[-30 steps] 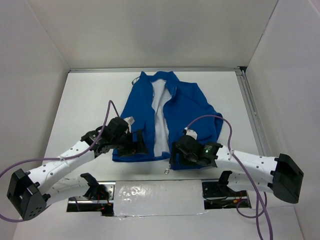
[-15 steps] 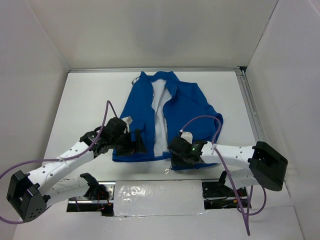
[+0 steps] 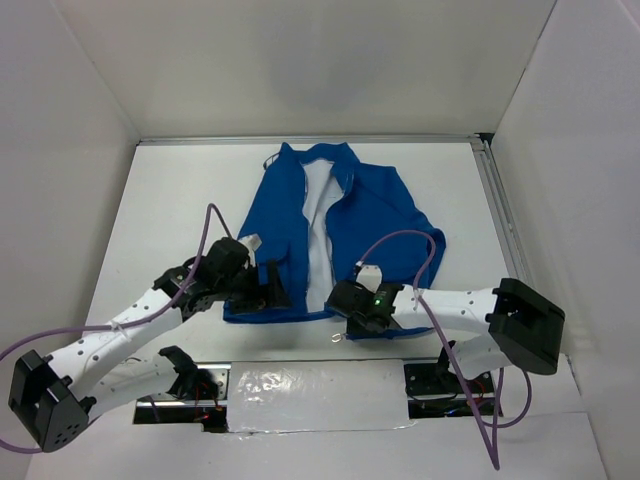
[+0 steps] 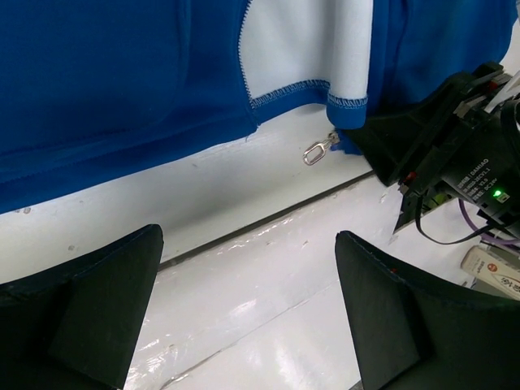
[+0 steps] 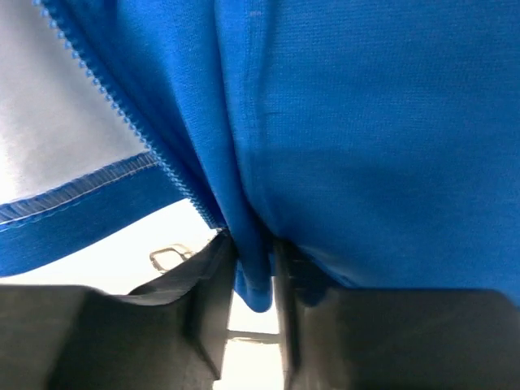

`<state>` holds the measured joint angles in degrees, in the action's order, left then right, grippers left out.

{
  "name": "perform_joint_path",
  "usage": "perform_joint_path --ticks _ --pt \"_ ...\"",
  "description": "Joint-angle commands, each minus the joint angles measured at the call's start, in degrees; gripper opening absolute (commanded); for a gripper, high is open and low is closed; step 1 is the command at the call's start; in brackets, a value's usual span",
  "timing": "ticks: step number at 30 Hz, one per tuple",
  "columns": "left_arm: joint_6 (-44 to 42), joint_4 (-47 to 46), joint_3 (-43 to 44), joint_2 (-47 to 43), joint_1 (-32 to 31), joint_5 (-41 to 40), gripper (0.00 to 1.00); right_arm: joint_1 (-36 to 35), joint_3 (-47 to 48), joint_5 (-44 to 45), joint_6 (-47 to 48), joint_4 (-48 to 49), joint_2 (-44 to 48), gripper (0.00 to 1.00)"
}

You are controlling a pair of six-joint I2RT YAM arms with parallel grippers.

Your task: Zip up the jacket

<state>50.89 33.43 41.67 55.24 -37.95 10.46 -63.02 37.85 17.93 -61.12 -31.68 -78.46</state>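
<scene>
The blue jacket [image 3: 375,215] lies flat on the white table, front open, with white lining [image 3: 318,225] showing between the panels. My right gripper [image 3: 341,303] is at the bottom hem of the right panel, beside the zipper's lower end. In the right wrist view a fold of the jacket [image 5: 366,122] hem sits pinched between the fingers of that gripper [image 5: 253,260]. The silvery zipper pull [image 4: 319,152] lies on the table just off the hem. My left gripper [image 4: 248,237] stands wide open and holds nothing, near the left panel's hem [image 3: 262,312].
A metal rail [image 3: 502,225] runs along the table's right side. A shiny taped strip [image 3: 310,385] lies at the near edge between the arm bases. White walls enclose the table. Purple cables [image 3: 405,240] loop above both arms.
My right gripper has come down to the hem by the zipper's lower end, and its fingers have closed onto the fabric. The left arm has stayed nearly in place, still open.
</scene>
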Motion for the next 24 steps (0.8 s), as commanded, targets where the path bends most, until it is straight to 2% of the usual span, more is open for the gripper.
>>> perform_joint_path --ticks 1,2,3,5,6,7,10,16,24 --pt "-2.2 -1.08 -0.36 0.12 -0.01 0.17 0.99 -1.22 -0.05 1.31 -3.91 -1.19 -1.79 0.28" --pt "-2.38 -1.09 -0.19 1.0 -0.1 0.09 0.99 -1.22 -0.23 1.49 -4.18 -1.1 -1.01 0.24" --pt "-2.38 -0.48 0.25 2.14 -0.1 0.09 0.99 -1.22 -0.75 1.58 -4.61 -1.1 -0.48 0.13" --pt "-2.9 0.32 2.18 6.35 -0.89 0.09 0.99 -1.22 -1.37 2.28 -4.97 -0.93 2.23 0.12" --pt "-3.08 0.93 3.84 9.33 -1.76 -0.35 0.99 -1.05 -1.98 2.46 -5.06 -0.84 3.39 0.02" --pt "-2.99 1.2 4.55 10.57 -2.47 -0.87 0.99 -0.87 -2.25 2.89 -5.06 -0.66 4.53 0.0" --pt "-3.08 1.55 7.1 15.67 -4.58 -3.25 0.99 0.18 -3.3 2.28 -3.3 0.56 9.19 0.0" --pt "-1.16 3.03 12.11 25.87 -4.67 -4.65 0.99 2.82 -5.06 -0.09 0.65 1.89 17.7 0.0" --pt "4.73 5.94 16.6 35.63 -7.39 -7.9 0.99 5.63 -7.7 -2.03 2.5 2.68 22.99 0.0"
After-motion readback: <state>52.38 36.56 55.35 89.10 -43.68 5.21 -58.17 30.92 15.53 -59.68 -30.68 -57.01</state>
